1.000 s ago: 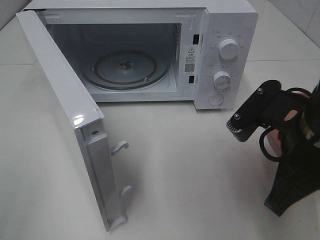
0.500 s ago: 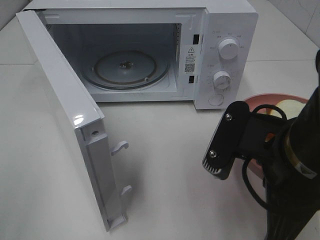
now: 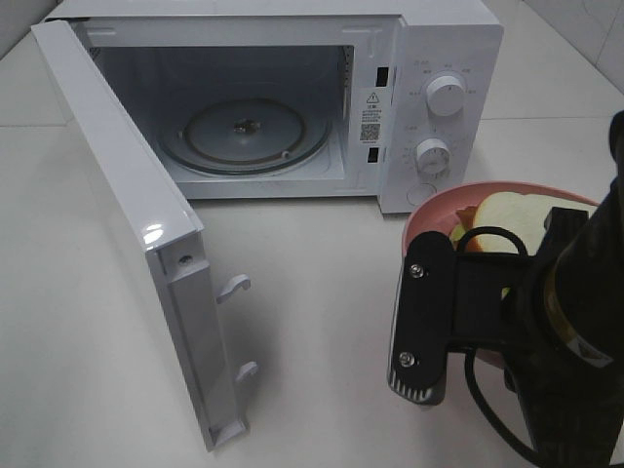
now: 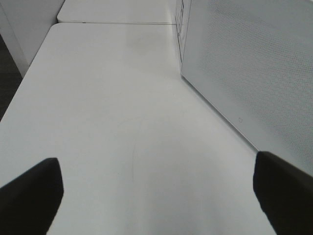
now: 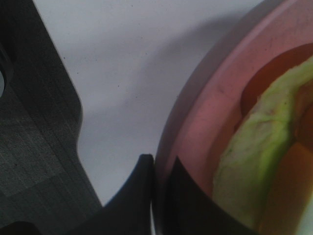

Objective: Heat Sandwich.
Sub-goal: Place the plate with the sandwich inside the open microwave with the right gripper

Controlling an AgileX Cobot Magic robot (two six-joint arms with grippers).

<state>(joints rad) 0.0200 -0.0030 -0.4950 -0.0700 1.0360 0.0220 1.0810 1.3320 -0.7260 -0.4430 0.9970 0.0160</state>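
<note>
pink plate [image 3: 439, 202] with sandwich [image 3: 507, 216] pinched at rim by right claw [image 5: 157, 191], lower right of frame; left claw [image 4: 156, 196] wide, empty. microwave door [image 3: 117, 195] open; loading, shutting, heating left.

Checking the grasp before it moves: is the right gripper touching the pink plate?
Touching. The right wrist view shows the right gripper shut on the rim of the pink plate, one finger on each side.

The white surface [image 3: 322, 322] carries a white microwave [image 3: 453, 58] at the far side, its door [image 3: 127, 205] swung open toward the near left.
</note>
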